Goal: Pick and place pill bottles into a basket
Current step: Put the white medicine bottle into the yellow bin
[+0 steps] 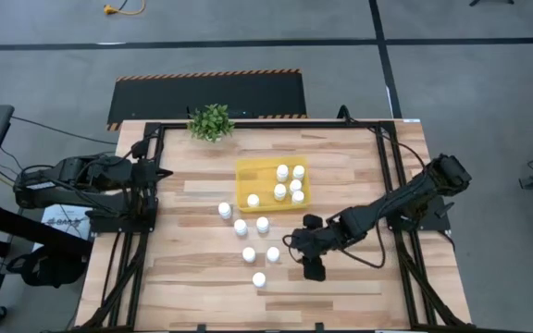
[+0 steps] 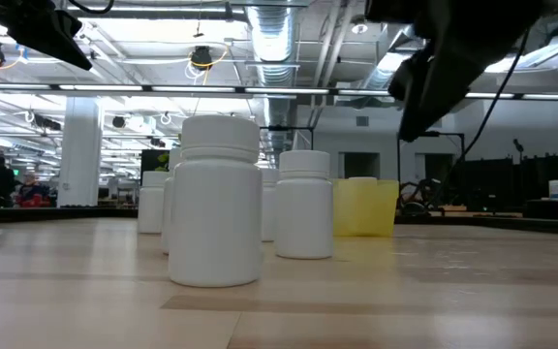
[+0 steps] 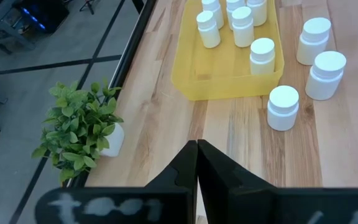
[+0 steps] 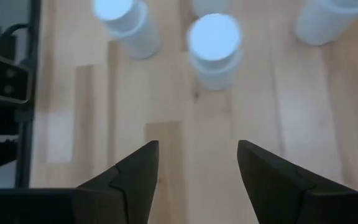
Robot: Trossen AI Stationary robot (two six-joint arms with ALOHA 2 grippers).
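Right gripper (image 1: 301,256) stood with its jaws about half open and holding nothing, low over the table just at three o'clock of the nearest loose pill bottle (image 1: 273,253). We counted six pill bottles (image 1: 249,253) standing upright on the bare wood, clustered at six to seven o'clock of the basket (image 1: 248,170). We found the yellow basket near the table's middle, toward twelve o'clock, with six bottles (image 1: 282,172) upright inside it. We noted the left gripper (image 3: 196,163) pressed fully together and empty, parked at the table's nine o'clock edge. A small green plant (image 1: 211,121) sat at the twelve o'clock edge, apart from the basket.
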